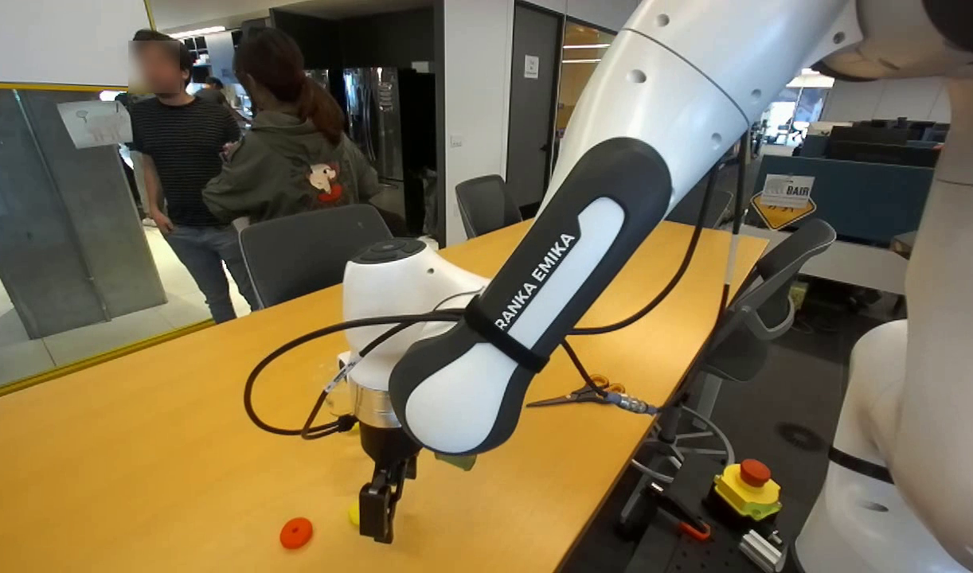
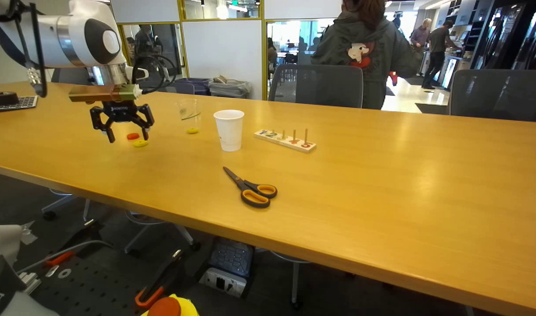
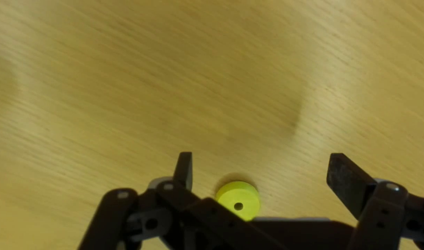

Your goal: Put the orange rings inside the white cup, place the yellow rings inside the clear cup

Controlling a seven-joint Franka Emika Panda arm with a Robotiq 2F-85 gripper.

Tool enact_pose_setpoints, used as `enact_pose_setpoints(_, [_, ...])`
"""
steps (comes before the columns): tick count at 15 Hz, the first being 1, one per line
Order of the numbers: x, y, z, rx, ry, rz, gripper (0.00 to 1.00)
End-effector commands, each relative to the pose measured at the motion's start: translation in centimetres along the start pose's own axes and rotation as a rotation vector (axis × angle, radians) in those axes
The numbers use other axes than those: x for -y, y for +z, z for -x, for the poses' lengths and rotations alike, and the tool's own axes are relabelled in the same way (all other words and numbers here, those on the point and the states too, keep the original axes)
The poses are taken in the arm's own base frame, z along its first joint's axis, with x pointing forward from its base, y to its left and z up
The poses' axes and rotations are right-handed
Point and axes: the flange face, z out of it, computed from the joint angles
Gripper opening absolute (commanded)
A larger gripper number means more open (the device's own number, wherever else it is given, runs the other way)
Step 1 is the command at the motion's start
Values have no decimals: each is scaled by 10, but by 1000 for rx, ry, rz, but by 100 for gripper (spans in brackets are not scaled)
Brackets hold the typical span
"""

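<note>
My gripper hangs open over the table, fingers pointing down, with nothing held. Below it lies a yellow ring, between the jaws as seen in the wrist view but nearer the left finger and partly covered by it. Close by, an orange ring rests flat on the table and shows in both exterior views. The clear cup stands farther back; another yellow ring shows at its bottom, seemingly inside. To its right in that view is the upright white cup, whose inside is hidden.
Orange-handled scissors lie in front of the white cup. A wooden peg board with several pegs sits beside that cup. A keyboard is at the table's far end. Chairs line the back edge.
</note>
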Motion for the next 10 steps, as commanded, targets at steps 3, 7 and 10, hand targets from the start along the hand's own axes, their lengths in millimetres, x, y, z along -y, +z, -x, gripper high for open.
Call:
enact_pose_setpoints(3, [-1,9,-27,-13,-37,-5,100])
enact_pose_setpoints(7, [-6,15,-35,-15,-28,-4,100])
enact_pose_setpoints(10, [-10,17,-39,-16,-21,-6,100])
